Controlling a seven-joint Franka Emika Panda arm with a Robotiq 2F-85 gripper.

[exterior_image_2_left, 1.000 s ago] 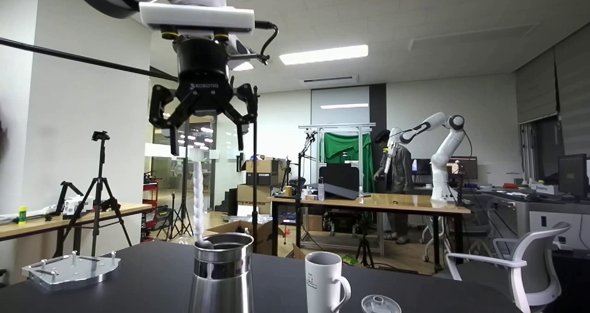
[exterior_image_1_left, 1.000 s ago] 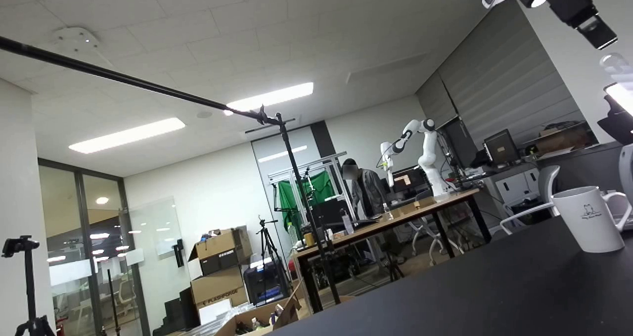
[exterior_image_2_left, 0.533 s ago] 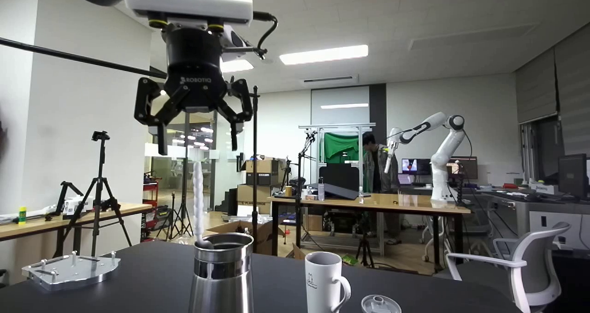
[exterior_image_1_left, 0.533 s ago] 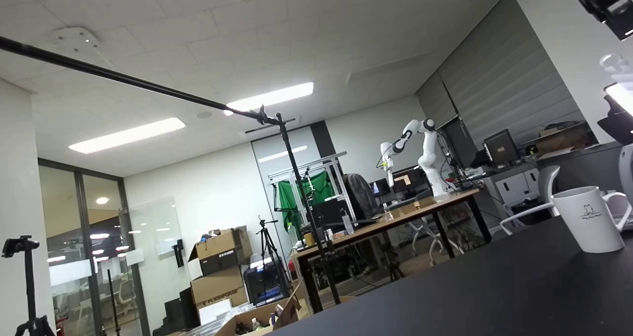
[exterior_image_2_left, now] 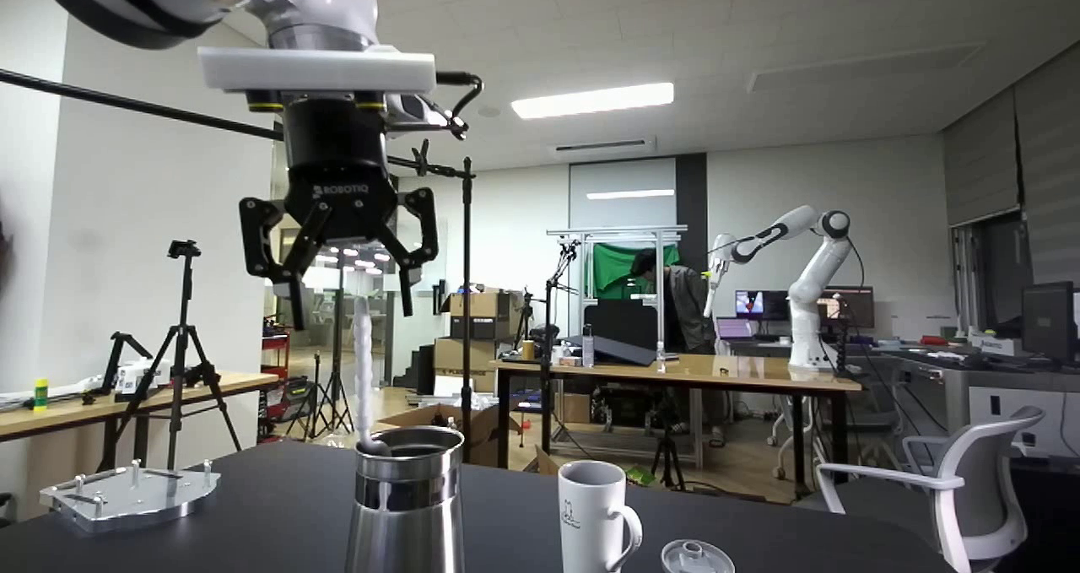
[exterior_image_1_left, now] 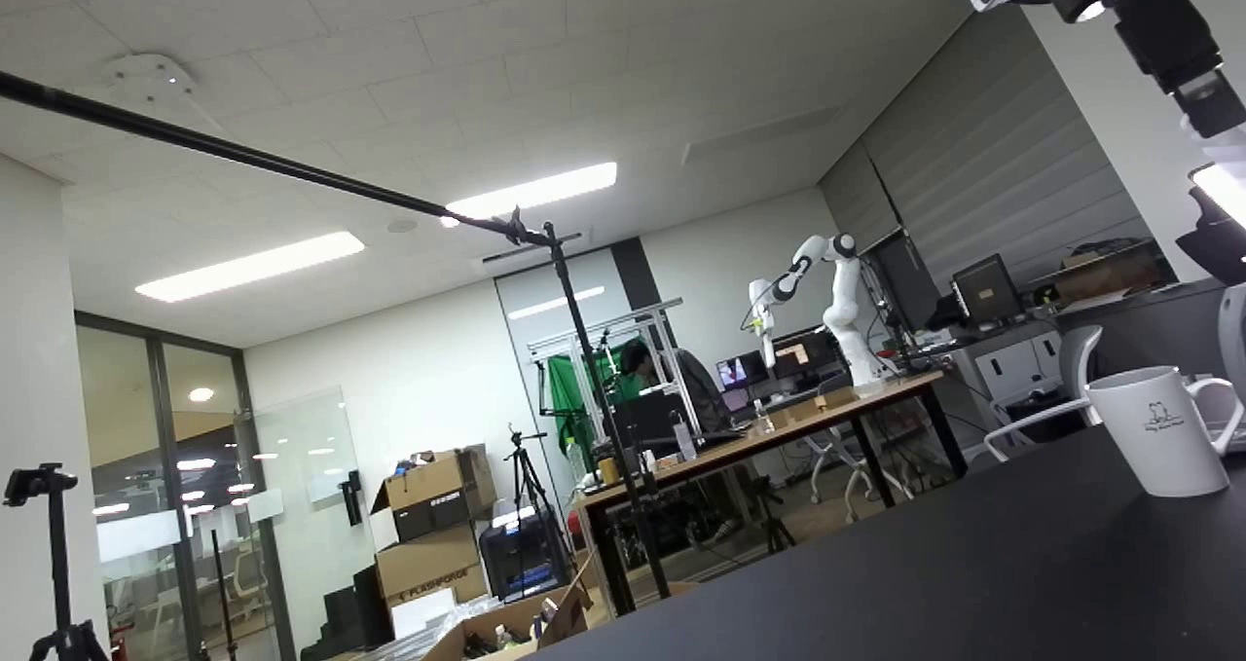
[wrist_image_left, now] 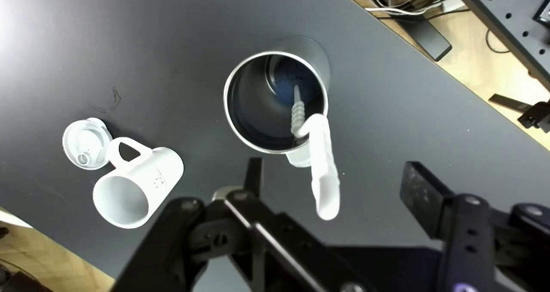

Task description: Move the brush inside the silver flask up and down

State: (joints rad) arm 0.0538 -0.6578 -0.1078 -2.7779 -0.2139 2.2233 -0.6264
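White, ridged-handled brush point(wrist_image_left: 323, 167) stood in the cylindrical silver metal flask point(exterior_image_2_left: 405, 531), towards the upper-right edge of the black worktop point(wrist_image_left: 386, 94) (wrist view). The black two-fingered gripper point(exterior_image_2_left: 353, 316), spread, held nothing; grasp and strokes apparently remained.

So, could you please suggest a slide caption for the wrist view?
Looking down past the open pincer: a white-handled brush rests in the silver flask, with a white mug nearby.
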